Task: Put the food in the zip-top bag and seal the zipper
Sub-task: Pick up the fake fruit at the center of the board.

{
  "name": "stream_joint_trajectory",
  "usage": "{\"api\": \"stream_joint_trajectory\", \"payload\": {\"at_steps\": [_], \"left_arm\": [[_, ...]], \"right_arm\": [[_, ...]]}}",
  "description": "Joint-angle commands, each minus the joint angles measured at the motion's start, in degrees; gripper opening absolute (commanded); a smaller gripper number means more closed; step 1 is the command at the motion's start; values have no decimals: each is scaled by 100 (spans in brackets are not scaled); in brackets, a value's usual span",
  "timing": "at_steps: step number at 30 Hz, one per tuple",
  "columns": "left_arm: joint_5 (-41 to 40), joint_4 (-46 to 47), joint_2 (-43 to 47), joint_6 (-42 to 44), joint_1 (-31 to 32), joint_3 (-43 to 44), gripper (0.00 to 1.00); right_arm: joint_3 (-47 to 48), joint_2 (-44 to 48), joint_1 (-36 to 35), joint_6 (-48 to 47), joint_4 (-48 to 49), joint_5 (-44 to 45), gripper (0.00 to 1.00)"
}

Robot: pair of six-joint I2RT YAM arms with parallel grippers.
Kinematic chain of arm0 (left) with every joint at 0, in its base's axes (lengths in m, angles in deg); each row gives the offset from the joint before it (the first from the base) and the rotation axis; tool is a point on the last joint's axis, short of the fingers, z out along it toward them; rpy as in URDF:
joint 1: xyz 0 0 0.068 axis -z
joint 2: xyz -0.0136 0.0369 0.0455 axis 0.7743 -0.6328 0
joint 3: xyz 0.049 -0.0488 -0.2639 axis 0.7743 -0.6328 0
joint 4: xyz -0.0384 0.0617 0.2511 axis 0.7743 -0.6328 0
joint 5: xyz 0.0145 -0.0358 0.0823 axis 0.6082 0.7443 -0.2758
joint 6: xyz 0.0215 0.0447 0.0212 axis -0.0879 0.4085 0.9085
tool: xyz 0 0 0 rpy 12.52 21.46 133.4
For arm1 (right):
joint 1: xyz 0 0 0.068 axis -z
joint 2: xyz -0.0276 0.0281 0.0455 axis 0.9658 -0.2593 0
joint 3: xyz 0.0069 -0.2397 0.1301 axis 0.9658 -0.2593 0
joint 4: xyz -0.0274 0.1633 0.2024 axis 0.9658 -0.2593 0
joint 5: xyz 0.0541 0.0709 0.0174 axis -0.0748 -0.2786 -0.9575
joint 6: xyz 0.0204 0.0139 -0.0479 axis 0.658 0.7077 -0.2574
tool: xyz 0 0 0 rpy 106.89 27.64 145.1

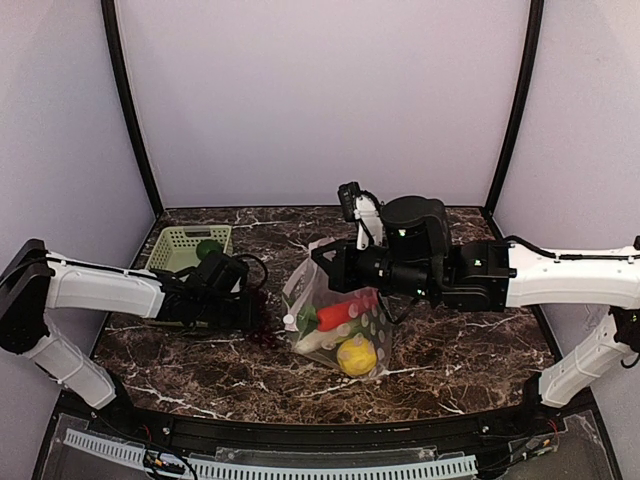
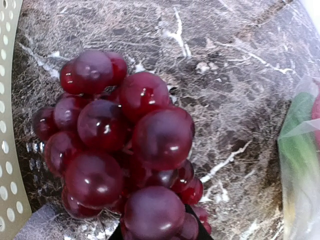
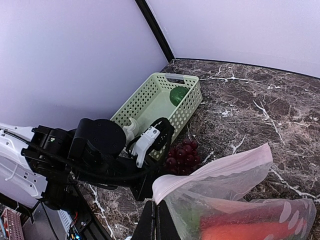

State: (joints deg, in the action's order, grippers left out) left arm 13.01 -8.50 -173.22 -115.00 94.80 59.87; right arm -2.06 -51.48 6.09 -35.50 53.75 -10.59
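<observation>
The zip-top bag (image 1: 340, 325) stands mid-table, its mouth held up. It holds a yellow lemon (image 1: 357, 355), a red chili (image 1: 348, 310), a green leaf (image 1: 308, 320) and a white piece (image 1: 318, 343). My right gripper (image 1: 322, 262) is shut on the bag's mouth edge; in the right wrist view the right gripper (image 3: 161, 212) pinches the zipper strip (image 3: 215, 169). My left gripper (image 1: 252, 312) is shut on a bunch of dark red grapes (image 2: 120, 150), low over the table just left of the bag (image 2: 300, 165). The grapes also show in the right wrist view (image 3: 182, 155).
A pale green mesh basket (image 1: 175, 262) stands at the back left with a green ball (image 1: 208, 248) in it; it also shows in the right wrist view (image 3: 150, 102) and at the left wrist view's left edge (image 2: 7, 150). The table is dark marble with walls behind.
</observation>
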Motion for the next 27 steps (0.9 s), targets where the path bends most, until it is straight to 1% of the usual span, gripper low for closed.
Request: {"api": "stream_joint_trajectory", "payload": {"at_steps": [1, 2, 4, 10, 13, 16, 18, 22, 25, 27], "left_arm": [[176, 283, 404, 271, 9, -149, 24], [175, 289, 437, 276, 10, -179, 20], [186, 340, 549, 291, 15, -238, 17], [307, 447, 1017, 336, 14, -359, 14], [556, 478, 1389, 468, 15, -380, 12], [1156, 451, 1980, 683, 15, -309, 11], [1548, 243, 2254, 902, 10, -123, 11], [2112, -246, 2612, 1215, 15, 352, 11], [2539, -312, 2794, 1236, 18, 588, 11], [2840, -312, 2814, 1152, 16, 735, 11]], "right_arm": [[20, -8, 44, 50, 241, -34, 0], [19, -8, 42, 50, 236, -38, 0], [11, 0, 43, 59, 235, -38, 0], [-7, 16, 42, 63, 235, -44, 0], [-32, 40, 49, 32, 241, -41, 0], [-114, 83, 121, -103, 235, -268, 0], [-173, 119, 179, -249, 407, -447, 0], [-384, 317, 328, -569, 742, -1046, 0], [-440, 412, 431, -764, 884, -1552, 0], [-453, 442, 467, -823, 922, -1725, 0]]}}
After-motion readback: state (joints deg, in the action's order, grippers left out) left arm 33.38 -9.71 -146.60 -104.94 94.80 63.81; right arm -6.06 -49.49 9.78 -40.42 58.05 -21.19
